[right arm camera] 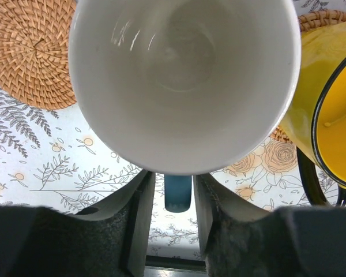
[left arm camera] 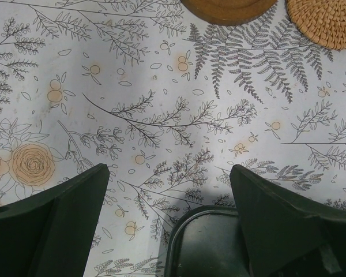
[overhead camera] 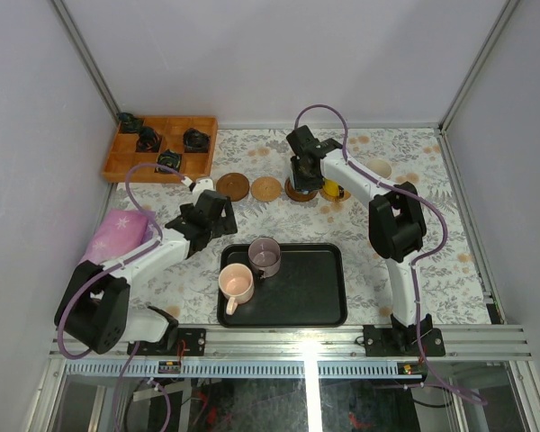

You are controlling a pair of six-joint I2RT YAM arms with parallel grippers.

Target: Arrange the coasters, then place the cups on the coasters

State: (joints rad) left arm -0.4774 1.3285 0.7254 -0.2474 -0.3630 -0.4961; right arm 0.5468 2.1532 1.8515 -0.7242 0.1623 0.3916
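Top external camera: saw the left gripper hanging over the worktop, between the black tray and a dark coaster. Counted two cups on the tray, a peach-pink cup and a mauve-grey cup, side by side. Found the right gripper low over a second dark coaster, with a yellow cup just beside it.

Left wrist: saw the left gripper spread wide, holding nothing. Spotted the tray corner near its fingers, and the dark coaster and a woven coaster farther off.

Right wrist: looked straight down into a round cup with a white inside. Saw the right gripper narrow, one finger on each side of the cup's blue handle, with a thin gap on each side. Saw the yellow cup on the right, on a coaster with a plaited edge.
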